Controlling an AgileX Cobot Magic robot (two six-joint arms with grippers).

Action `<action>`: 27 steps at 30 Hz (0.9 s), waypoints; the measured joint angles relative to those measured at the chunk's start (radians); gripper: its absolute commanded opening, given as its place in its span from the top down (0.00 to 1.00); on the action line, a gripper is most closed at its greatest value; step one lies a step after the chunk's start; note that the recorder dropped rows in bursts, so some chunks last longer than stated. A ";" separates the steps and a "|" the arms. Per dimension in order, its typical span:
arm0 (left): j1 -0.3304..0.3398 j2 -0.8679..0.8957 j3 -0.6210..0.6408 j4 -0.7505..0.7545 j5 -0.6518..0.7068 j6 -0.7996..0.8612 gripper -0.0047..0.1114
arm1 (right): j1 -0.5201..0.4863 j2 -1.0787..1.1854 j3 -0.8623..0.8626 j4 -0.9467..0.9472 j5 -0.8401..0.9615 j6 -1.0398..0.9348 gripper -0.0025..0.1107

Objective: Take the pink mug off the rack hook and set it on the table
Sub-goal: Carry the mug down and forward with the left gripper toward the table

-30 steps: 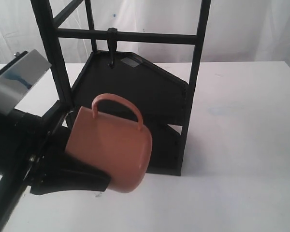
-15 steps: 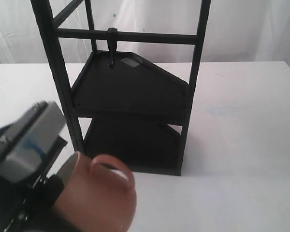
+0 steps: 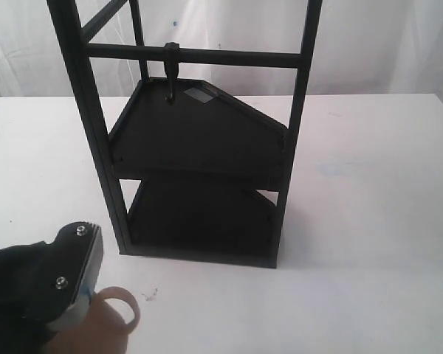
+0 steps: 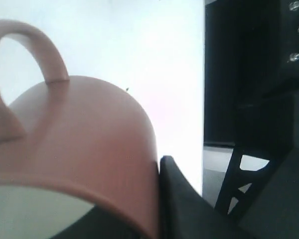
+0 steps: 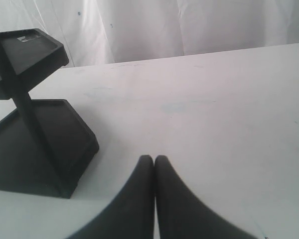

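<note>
**Salmon-pink matte mug (image 3: 102,326) off small black hook (image 3: 171,87), low at white tabletop's (image 3: 369,221) near-left corner.**
Left gripper (image 4: 152,214) clamps its rim for lowering; right gripper (image 5: 154,164) pressed together, empty, parked clear.

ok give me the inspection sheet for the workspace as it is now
surface: white table, faint smudges and specks
job's things: mug off the hook, held low, left of the rack base in the exterior view; table contact cannot be told; hook bare
clutter: nothing seen
end effectors: left end effector shut on the mug; right end effector shut, empty, above the table
cables: nothing seen
surroundings: white curtain behind
</note>
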 measured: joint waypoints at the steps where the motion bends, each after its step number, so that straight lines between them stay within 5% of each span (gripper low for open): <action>1: 0.000 0.000 0.000 0.030 0.002 -0.051 0.96 | 0.000 0.000 0.000 0.000 0.000 0.000 0.98; 10: -0.002 0.065 0.000 0.188 0.023 -0.407 0.96 | 0.000 0.000 0.000 0.000 0.000 0.000 0.98; 27: -0.056 0.221 -0.004 0.192 -0.116 -0.507 0.96 | 0.000 0.000 0.000 0.000 0.000 0.000 0.98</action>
